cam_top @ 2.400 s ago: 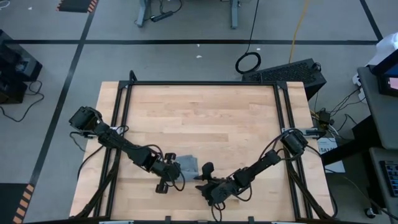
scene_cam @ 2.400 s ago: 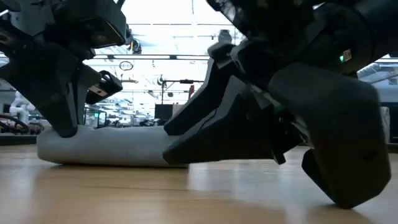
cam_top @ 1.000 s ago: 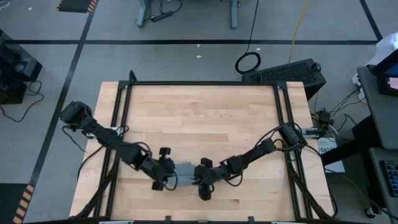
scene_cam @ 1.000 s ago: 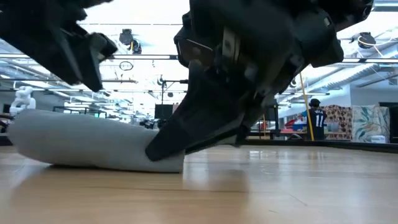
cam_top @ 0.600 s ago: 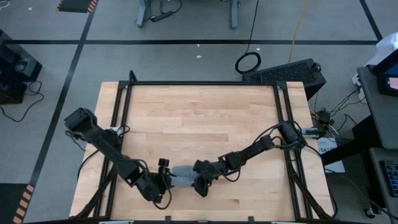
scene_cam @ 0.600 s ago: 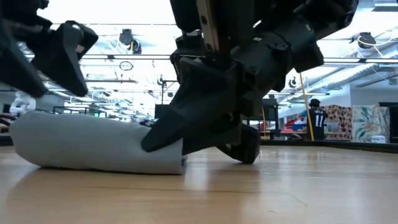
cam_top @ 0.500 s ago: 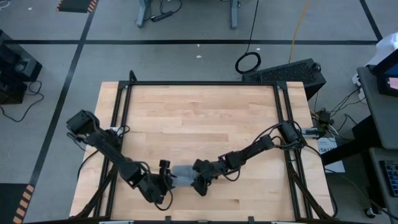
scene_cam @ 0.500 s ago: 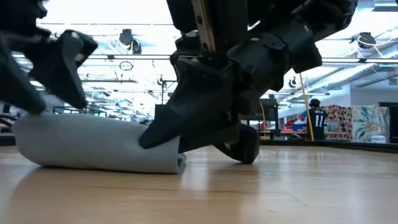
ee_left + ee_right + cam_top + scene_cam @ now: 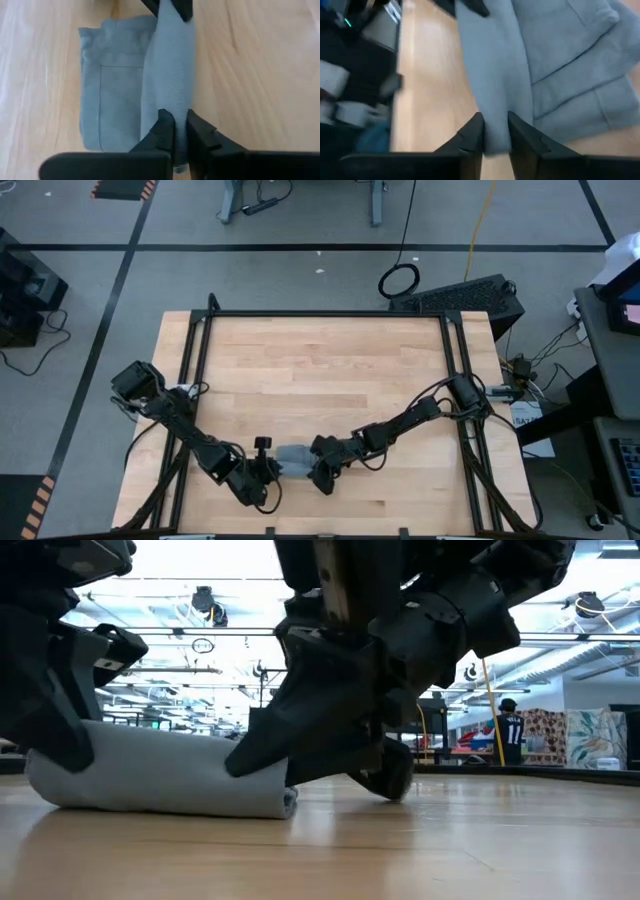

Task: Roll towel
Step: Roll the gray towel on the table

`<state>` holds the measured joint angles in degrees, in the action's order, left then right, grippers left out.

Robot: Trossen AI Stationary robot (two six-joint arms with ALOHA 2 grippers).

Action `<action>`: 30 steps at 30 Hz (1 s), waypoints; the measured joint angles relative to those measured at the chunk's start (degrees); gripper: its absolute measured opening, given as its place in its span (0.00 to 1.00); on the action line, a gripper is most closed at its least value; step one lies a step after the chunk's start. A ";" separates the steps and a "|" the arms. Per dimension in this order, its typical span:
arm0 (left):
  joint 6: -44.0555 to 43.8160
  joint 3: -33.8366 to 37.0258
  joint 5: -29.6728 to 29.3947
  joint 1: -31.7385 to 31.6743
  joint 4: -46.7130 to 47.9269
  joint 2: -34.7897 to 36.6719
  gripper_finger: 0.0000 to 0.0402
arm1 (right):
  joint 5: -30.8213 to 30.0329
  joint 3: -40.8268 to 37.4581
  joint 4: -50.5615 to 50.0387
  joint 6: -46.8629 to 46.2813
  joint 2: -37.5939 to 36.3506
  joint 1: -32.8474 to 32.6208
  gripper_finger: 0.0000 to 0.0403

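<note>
I see the towel point(image 9: 293, 457) lying near the 6 o'clock edge of the worktop point(image 9: 320, 370), partly rolled. My left gripper point(image 9: 179, 131) is pinched tight on the roll's fold at one end. My right gripper point(image 9: 494, 131) is pinched on the same fold at the other end. The cloth looks soft, light and floppy, so I think it needs holding at both ends or it will sag and come undone.

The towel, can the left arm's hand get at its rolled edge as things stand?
Probably yes: the left hand is already pinching one end of the towel roll, with the right hand at the other end.
</note>
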<state>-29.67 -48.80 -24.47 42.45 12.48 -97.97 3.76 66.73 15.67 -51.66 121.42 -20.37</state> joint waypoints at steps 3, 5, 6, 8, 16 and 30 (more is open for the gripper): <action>0.03 0.01 1.77 -0.29 2.08 0.00 0.08 | -1.88 -0.23 -1.42 9.66 -1.58 -0.37 0.22; 0.43 0.07 4.40 -0.72 2.49 0.03 0.08 | -2.03 -0.27 -1.94 17.79 -2.74 -0.90 0.27; 0.46 0.07 5.39 -0.96 2.46 0.21 0.08 | -2.03 -0.25 -2.00 21.58 -3.34 -1.39 0.30; 0.47 0.07 6.85 -1.47 2.47 0.65 0.07 | -3.27 -0.14 -1.76 30.16 -4.29 -2.60 0.35; 2.05 0.16 10.56 -1.55 2.37 4.29 0.06 | -22.34 -0.03 0.42 58.12 -4.52 -11.63 0.48; -2.73 1.28 12.31 -4.58 0.90 5.60 0.06 | -30.57 0.08 8.74 74.84 -0.62 -12.87 0.43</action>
<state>-32.40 -47.52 -12.16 37.87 13.38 -92.38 -26.81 66.81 24.41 23.18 120.80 -33.24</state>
